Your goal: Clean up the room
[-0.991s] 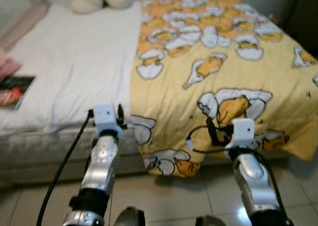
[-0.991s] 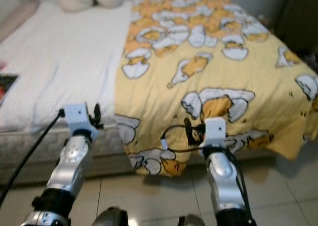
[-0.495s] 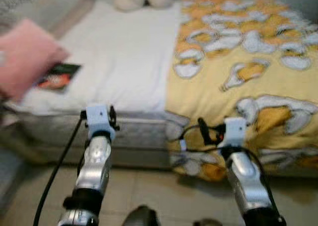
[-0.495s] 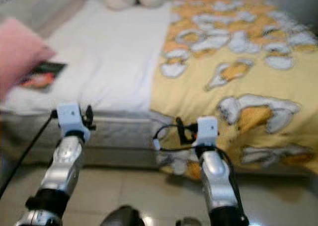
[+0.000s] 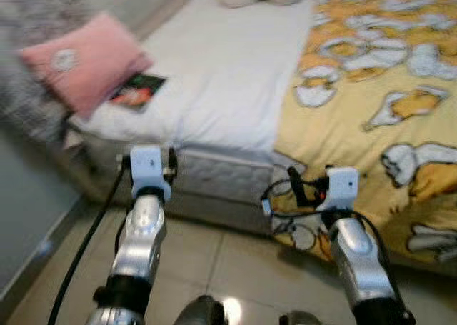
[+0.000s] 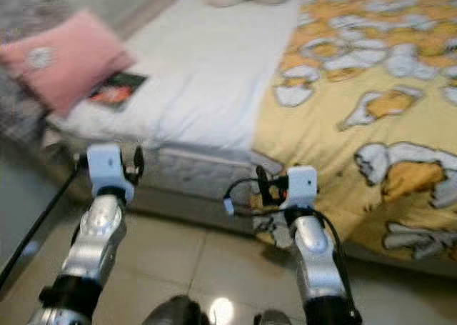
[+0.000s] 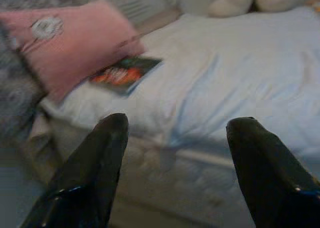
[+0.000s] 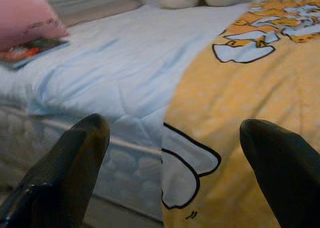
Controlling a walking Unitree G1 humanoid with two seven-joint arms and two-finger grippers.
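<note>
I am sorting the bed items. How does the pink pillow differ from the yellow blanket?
The pink square pillow sits propped at the bed's left edge; the yellow cartoon-printed blanket lies spread flat on the right side. The pillow is small and overlaps a dark booklet; the blanket is large and hangs over the mattress edge. Both rest on the white sheet.

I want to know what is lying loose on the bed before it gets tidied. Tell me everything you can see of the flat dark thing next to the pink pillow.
The flat dark item looks like a thin book or magazine, though blur hides any text. Its cover is dark, greenish-black, with a red-orange patch across it. It lies flat on the white sheet near the bed's corner, one end tucked against or slightly under the pink pillow. Nothing else touches it; both pincers hang short of the bed.
</note>
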